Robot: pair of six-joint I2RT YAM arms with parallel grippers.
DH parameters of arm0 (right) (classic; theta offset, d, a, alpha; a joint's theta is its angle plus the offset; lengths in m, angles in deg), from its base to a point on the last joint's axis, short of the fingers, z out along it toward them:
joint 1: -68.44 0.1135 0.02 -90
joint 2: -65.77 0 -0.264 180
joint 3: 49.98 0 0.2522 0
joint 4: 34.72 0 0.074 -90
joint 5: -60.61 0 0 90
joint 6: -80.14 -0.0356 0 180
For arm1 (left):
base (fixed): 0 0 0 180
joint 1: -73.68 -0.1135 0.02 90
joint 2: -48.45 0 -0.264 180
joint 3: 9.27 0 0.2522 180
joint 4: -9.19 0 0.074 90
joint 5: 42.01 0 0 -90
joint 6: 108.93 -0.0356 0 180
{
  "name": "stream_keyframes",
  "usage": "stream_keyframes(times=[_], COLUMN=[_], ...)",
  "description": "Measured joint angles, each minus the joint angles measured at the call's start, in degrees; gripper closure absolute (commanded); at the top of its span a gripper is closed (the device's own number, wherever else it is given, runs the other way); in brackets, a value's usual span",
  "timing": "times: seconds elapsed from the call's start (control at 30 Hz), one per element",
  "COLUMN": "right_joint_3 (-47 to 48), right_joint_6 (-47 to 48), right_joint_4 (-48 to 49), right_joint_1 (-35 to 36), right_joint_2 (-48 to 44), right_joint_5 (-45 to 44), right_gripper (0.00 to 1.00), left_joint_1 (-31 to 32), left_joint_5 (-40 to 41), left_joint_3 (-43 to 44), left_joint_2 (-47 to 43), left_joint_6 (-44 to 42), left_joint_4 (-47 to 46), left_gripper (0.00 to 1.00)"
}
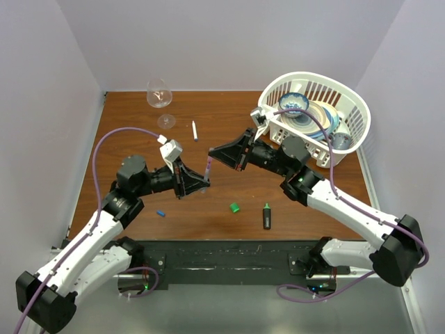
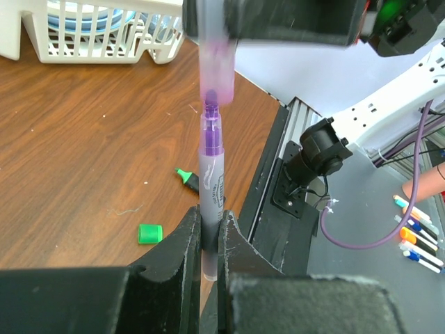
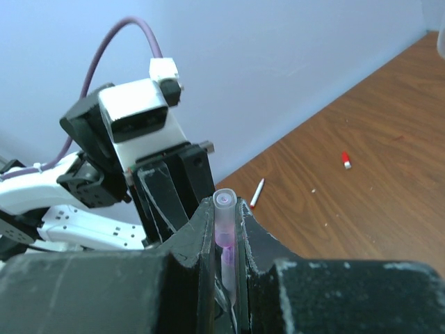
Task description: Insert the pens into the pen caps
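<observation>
Above table (image 1: 139, 132), pen (image 2: 211, 174) in left hand (image 1: 202, 182) meets cap (image 2: 217, 62) in right hand (image 1: 214, 154).

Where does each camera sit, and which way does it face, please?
Top external: above and behind the robot, looking down at the table; left arm and right arm show.
Left wrist: on the left arm, facing the basket; its fingers hold the purple-grey pen.
Right wrist: on the right arm, facing the left hand; its fingers grip the purple cap.
Top and left wrist share the green cap.
</observation>
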Motion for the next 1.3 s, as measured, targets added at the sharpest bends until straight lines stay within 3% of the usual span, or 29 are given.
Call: stream_keyframes(times=[0.73, 0.97, 1.3], right_joint_3=[-7.1, -13.2, -18.4], right_joint_6=[0.2, -1.2, -4.6], right_joint_4=[-1.1, 2.3, 8.8], right_joint_1=[2.6, 5.7, 15.1], right_joint_2=[-0.5, -0.6, 0.6], right_joint_5=[-3.7, -12.6, -34.4], right_gripper=[1.0, 1.0, 1.0], left_joint_1=[0.7, 1.0, 1.0], left_joint_5=[1.5, 1.9, 1.9], left_joint_3=[-0.9, -0.5, 3.8], left_joint_2=[3.3, 8.4, 13.4], left_joint_6=[0.0, -2.0, -3.8], left_joint_4=[2.5, 5.8, 14.5], left_gripper=[1.0, 1.0, 1.0])
